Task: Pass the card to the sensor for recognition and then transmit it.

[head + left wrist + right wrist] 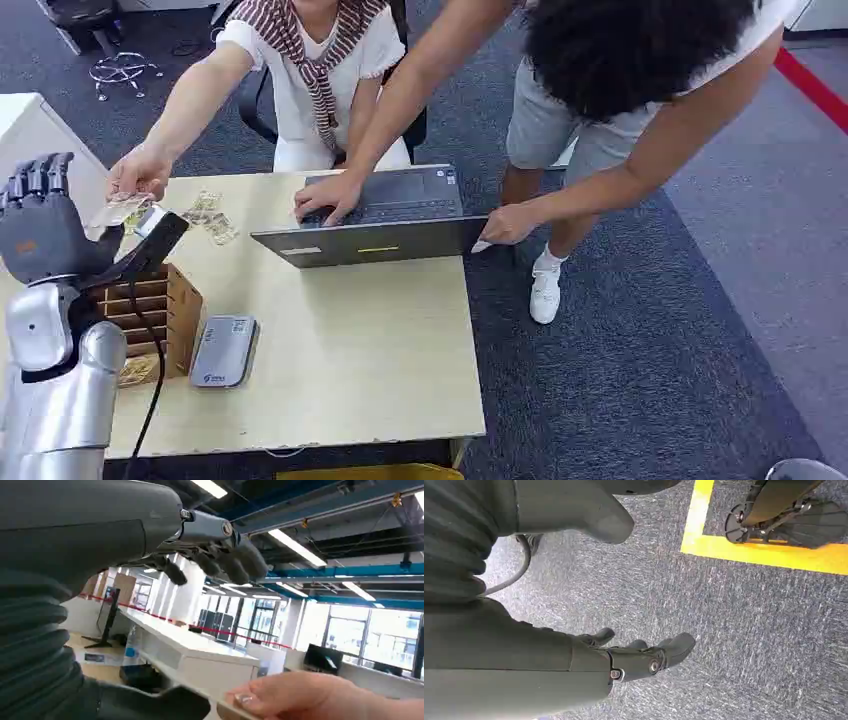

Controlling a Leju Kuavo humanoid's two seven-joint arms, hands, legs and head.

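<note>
Looks like the handover end of the task, judging from layout alone: the robot's left hand [45, 225] is raised at the near left corner of the pale wooden table [350, 340], and the thin pale plastic card [120, 211] sits right at the meeting point between that hand and the seated person's outstretched hand [140, 172]. The flat silver-grey card sensor pad [223, 350] lies well apart from the card, on the table just beside the slotted wooden card holder box [160, 310], so the card is not over the sensor now; whether the scan has happened I can't tell from these frames. What seems left: finish the transfer at the person's hand. Fingers on the left hand: the dark fingers [40, 178] stand upright and close side by side, the thumb angled out toward the card. In the left wrist view the fingers [235, 560] are extended with a wide gap to the thumb, and the person's fingertips pinch the card edge [235, 711] next to the thumb. Thumb appears to touch or sit just under the card, but I can't tell if the robot has any real grip on it; the person clearly does. Right hand [639, 655] hangs down over grey carpet with a yellow floor marking, fingers loosely extended, a little apart, holding nothing. A second person leans over an open grey laptop [380, 220] at the far edge of the table, not involved with the card.
</note>
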